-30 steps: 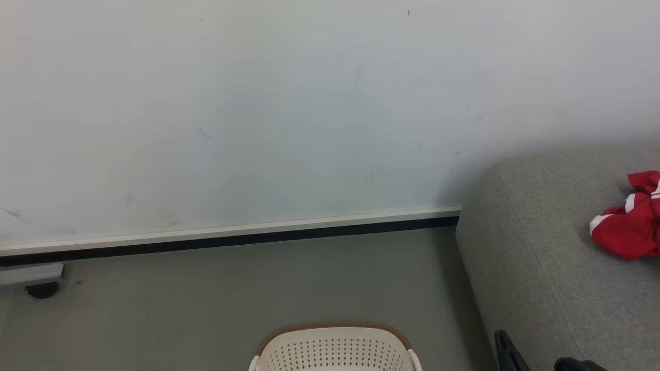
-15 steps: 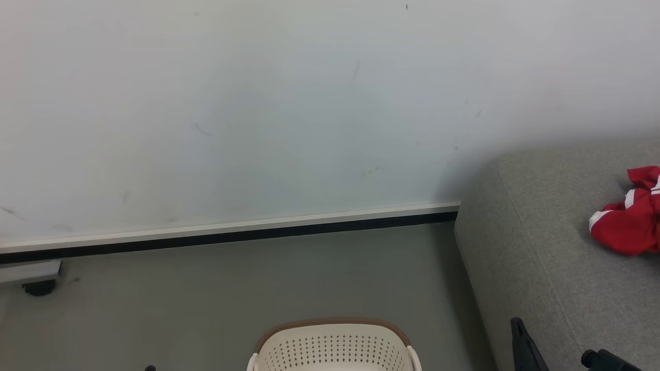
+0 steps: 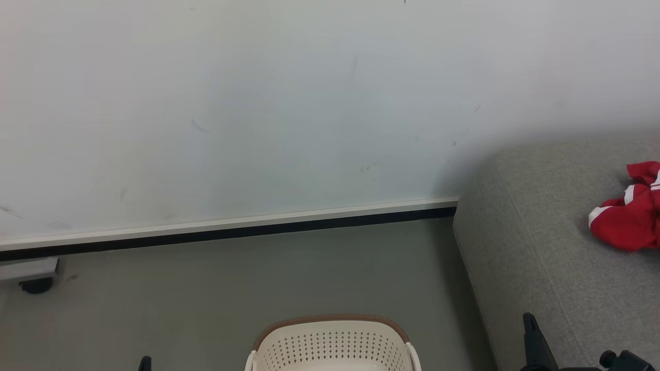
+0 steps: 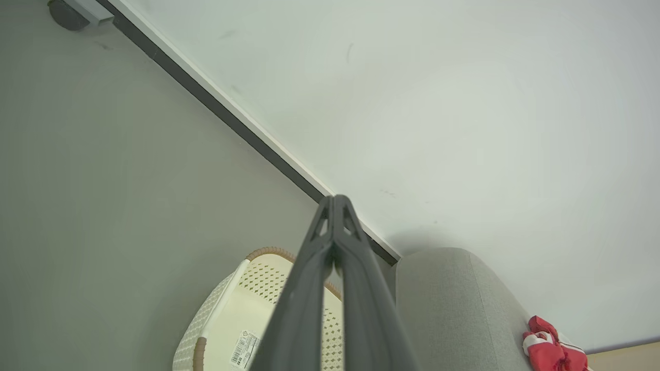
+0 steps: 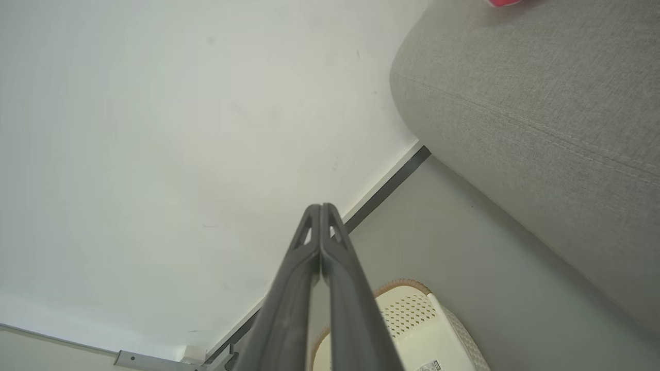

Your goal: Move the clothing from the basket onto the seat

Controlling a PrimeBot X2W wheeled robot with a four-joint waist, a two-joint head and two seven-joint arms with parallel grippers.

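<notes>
Red clothing (image 3: 626, 221) with white trim lies bunched on the light grey seat (image 3: 536, 247) at the right, apart from both grippers. The cream basket (image 3: 332, 344) with a brown rim stands on the floor at the bottom centre. In the left wrist view the part of the basket (image 4: 227, 314) that shows holds just a label on its bottom. My left gripper (image 4: 335, 201) is shut with nothing in it and points over the basket towards the wall; its tip (image 3: 145, 363) peeks in low on the left. My right gripper (image 5: 320, 208) is shut and empty too, beside the seat's front corner (image 3: 533, 335).
A pale wall (image 3: 258, 103) with a white and black baseboard (image 3: 232, 229) runs behind the grey floor (image 3: 258, 288). A small caster and a grey bracket (image 3: 31, 275) sit at the far left by the wall. Bare floor separates basket and seat.
The camera has tilted a little, so the whole picture slid upward. My right gripper's finger has moved right and up in the view. The left gripper's tip has come in at the bottom left.
</notes>
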